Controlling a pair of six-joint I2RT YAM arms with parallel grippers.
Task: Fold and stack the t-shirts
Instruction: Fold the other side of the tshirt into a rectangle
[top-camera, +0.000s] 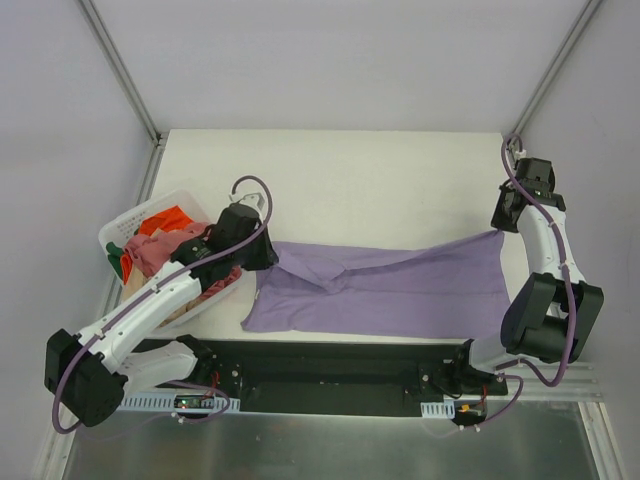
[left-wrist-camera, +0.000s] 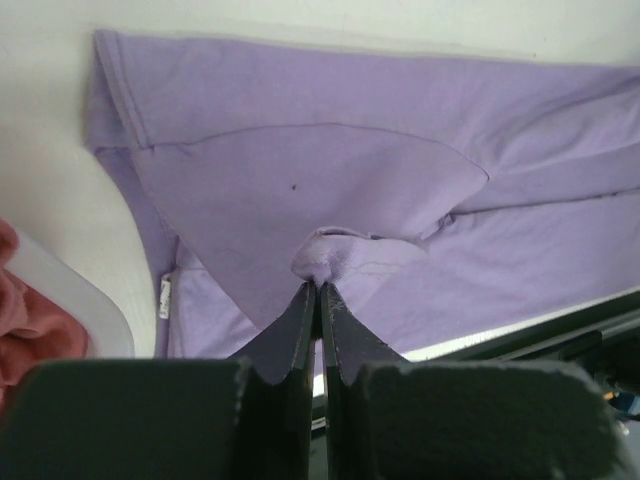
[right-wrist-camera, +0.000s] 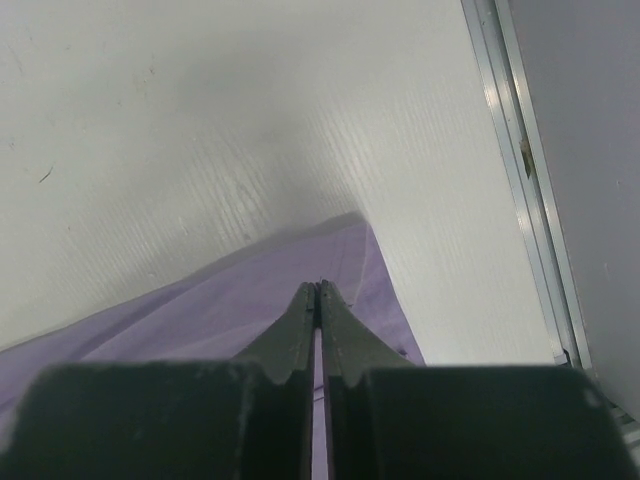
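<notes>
The lavender t-shirt lies stretched across the near part of the table. My left gripper is shut on a bunched fold at its left end; the left wrist view shows the gripper pinching the shirt. My right gripper is shut on the shirt's far right corner and holds it lifted; the right wrist view shows the gripper pinching the cloth. An orange-red shirt and a salmon pink shirt lie crumpled in the basket.
The white plastic laundry basket stands at the left table edge, under my left arm; its rim shows in the left wrist view. A black mounting rail runs along the near edge. Walls and metal frame posts enclose the table.
</notes>
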